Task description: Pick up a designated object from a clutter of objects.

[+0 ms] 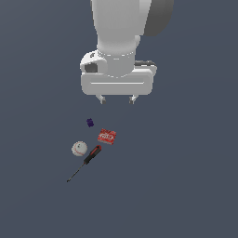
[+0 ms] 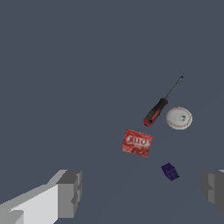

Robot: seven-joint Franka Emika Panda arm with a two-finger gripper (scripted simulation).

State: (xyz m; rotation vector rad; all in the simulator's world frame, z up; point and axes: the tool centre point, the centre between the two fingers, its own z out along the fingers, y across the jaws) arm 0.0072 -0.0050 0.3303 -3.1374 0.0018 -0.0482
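Observation:
The white baseball (image 1: 79, 148) with red stitching lies on the dark floor, also seen in the wrist view (image 2: 179, 118). Beside it lies the screwdriver (image 1: 86, 161) with a red-black handle, also in the wrist view (image 2: 159, 105). The flat red box (image 1: 107, 136) and the tiny purple block (image 1: 90, 122) lie nearby; both show in the wrist view, box (image 2: 137, 143), block (image 2: 169, 171). My gripper (image 1: 117, 99) hangs open and empty, well above and behind the clutter. Its fingers (image 2: 70, 192) stand wide apart in the wrist view.
The dark grey floor (image 1: 186, 176) stretches around the small cluster. No other objects show.

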